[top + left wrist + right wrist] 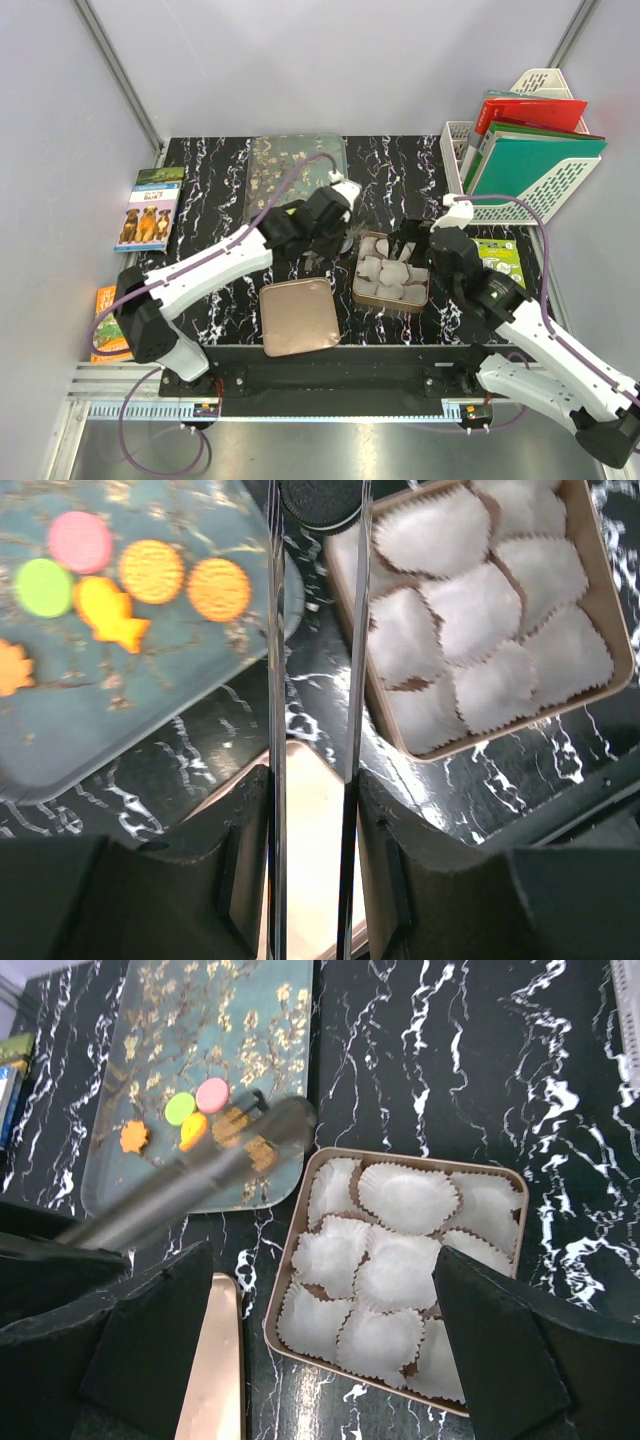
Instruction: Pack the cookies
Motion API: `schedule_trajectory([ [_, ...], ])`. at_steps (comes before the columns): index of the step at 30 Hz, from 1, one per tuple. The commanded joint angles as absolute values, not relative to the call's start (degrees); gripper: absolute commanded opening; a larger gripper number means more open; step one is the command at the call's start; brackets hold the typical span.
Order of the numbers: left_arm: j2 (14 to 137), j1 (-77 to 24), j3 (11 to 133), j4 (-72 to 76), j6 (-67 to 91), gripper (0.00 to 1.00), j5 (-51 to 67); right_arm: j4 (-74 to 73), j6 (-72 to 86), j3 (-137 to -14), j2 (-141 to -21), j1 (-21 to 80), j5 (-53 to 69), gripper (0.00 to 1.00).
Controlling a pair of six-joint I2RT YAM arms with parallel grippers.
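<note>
Bare worktop (400,170) lay open at upper centre, above the tin (391,307). The left gripper (318,520), jaws pinching a dark cookie (318,495), filled the gap between floral tray (280,160) and tin. The right gripper (322,1252), jaws spread, hung over the tin. The lid (297,315) blocked lower centre.

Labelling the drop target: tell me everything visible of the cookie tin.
The tin is a shallow, rose-gold, metal-looking squarish box with rounded corners, open and lying flat on the black marbled table. White crinkled paper cups fill it, overlapping, mostly hiding its floor. Its lid lies apart on its left.
</note>
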State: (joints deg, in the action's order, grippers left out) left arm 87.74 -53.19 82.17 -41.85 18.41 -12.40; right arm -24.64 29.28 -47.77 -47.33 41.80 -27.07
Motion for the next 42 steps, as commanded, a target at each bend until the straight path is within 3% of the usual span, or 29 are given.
schedule_trajectory([
  [1,91.7,-56.0,86.9,-38.7,17.0,0.17,-11.1,-26.2,28.9,-50.1,-45.1,41.8,-31.2,1.0],
  [19,101.9,-59.6,95.0,-38.1,16.1,0.17,-9.0,-27.9,28.5,-48.6,-43.0,41.8,-32.6,1.0],
  [33,100.7,-60.1,91.8,-38.2,17.0,0.17,-9.4,-27.4,28.5,-48.3,-44.3,41.7,-32.5,1.0],
  [42,100.1,-60.4,91.1,-38.1,17.7,0.23,-9.6,-27.4,28.6,-48.0,-43.8,41.7,-32.8,1.0],
])
